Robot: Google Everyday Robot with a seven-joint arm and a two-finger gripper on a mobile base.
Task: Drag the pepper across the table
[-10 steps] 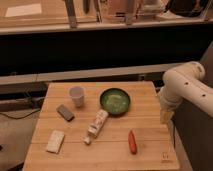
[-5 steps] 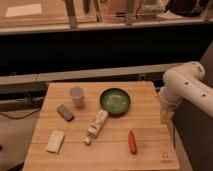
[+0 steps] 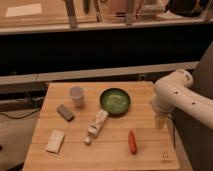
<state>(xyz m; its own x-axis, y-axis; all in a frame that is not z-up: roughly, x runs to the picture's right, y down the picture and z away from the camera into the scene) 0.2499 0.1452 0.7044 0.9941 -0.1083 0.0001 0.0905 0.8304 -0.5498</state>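
Observation:
The pepper point(image 3: 132, 141) is a slim red-orange chili lying on the light wooden table point(image 3: 75, 152), near its front right part. My gripper point(image 3: 161, 121) hangs down from the white arm point(image 3: 175, 92) over the table's right edge. It is to the right of the pepper and a little further back, apart from it. Nothing shows in the gripper.
A white cup point(image 3: 76, 96) stands at the back left and a green bowl point(image 3: 115, 101) at the back middle. A white bottle point(image 3: 96, 125) lies in the centre. A dark flat block point(image 3: 65, 112) and a white packet point(image 3: 55, 141) lie at the left.

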